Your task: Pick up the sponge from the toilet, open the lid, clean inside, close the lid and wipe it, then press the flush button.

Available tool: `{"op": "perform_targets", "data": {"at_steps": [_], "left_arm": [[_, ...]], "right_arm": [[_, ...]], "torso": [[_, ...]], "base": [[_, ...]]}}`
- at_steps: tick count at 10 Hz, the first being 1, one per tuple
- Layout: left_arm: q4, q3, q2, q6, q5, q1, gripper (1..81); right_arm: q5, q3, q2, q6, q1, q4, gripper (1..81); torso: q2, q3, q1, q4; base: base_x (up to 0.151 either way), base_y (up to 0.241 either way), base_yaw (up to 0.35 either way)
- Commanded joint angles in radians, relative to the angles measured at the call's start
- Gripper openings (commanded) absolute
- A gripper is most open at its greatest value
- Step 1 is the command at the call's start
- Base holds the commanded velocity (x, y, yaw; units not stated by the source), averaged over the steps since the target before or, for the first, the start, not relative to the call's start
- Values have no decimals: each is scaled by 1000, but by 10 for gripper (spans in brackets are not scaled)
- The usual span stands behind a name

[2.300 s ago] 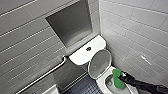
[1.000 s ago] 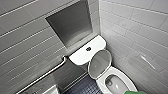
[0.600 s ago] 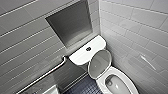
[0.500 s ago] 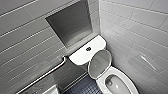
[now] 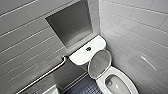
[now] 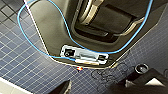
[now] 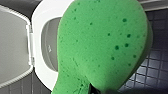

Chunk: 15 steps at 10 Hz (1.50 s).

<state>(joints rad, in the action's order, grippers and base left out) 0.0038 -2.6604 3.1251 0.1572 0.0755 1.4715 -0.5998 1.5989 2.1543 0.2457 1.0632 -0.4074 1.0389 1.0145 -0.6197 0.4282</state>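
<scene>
A bright green sponge [image 7: 105,42] hangs close in front of the right wrist camera, and my right gripper [image 7: 90,88] is shut on its narrow middle. Behind it I see the white toilet [image 7: 45,27] bowl and the raised lid [image 7: 12,45]. In the head view the toilet [image 5: 117,83] stands in the corner with its lid [image 5: 100,63] up against the tank. The dark round flush button [image 5: 88,49] sits in the middle of the tank top. My left gripper [image 6: 100,86] stands open above the dark blue tiled floor [image 6: 30,62], holding nothing.
A metal grab bar [image 5: 47,73] runs along the grey tiled wall left of the tank. A recessed niche [image 5: 72,25] sits above the tank. The right wall [image 5: 140,37] stands close beside the bowl. My own base with a blue cable [image 6: 32,47] is in the left wrist view.
About two seconds ago my right arm and the green sponge were over the bowl at the head view's lower right; they have since drawn back that way. Nothing has moved in the last second.
</scene>
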Motion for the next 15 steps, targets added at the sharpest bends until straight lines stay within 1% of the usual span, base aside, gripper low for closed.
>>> {"op": "perform_targets", "data": {"at_steps": [1,3,4,6,7,8,9,10,12,13,14,15], "left_arm": [[4,-6,-14,7,93,31,811],[4,-6,-12,5,93,31,811],[4,-6,-12,5,93,31,811],[4,-6,-12,5,93,31,811],[4,-6,-12,5,93,33,811],[4,-6,-12,5,93,31,811],[2,-6,-12,5,93,31,811],[4,-6,-12,5,93,31,811],[4,-6,-12,5,93,33,811],[4,-6,-12,5,93,31,811],[4,-6,-14,5,93,33,811],[4,-6,-14,5,93,33,811]], "right_arm": [[184,-54,-32,-62,-171,19,10],[337,-18,-2,-83,-278,21,10],[385,20,30,-85,-312,22,10],[455,96,87,-86,-372,24,10],[474,104,101,-85,-396,27,10],[480,107,113,-85,-416,27,10],[482,111,129,-86,-432,25,10],[482,116,147,-85,-444,22,10],[515,142,193,-85,-467,18,10],[518,160,219,-85,-475,19,10],[525,174,238,-85,-481,15,10],[548,218,273,-82,-479,12,10]], "torso": [[0,0,0,0],[0,0,0,0],[0,0,0,0],[0,0,0,0],[0,0,0,61],[0,0,0,97],[0,0,0,106],[0,0,0,127],[0,0,0,197],[0,0,0,233],[0,0,0,170],[0,0,0,203]], "base": [[0,0,0],[0,0,0],[0,0,0],[0,0,0],[0,0,0],[0,0,0],[0,0,0],[0,0,0],[0,0,0],[0,0,0],[0,0,0],[0,0,0]]}}
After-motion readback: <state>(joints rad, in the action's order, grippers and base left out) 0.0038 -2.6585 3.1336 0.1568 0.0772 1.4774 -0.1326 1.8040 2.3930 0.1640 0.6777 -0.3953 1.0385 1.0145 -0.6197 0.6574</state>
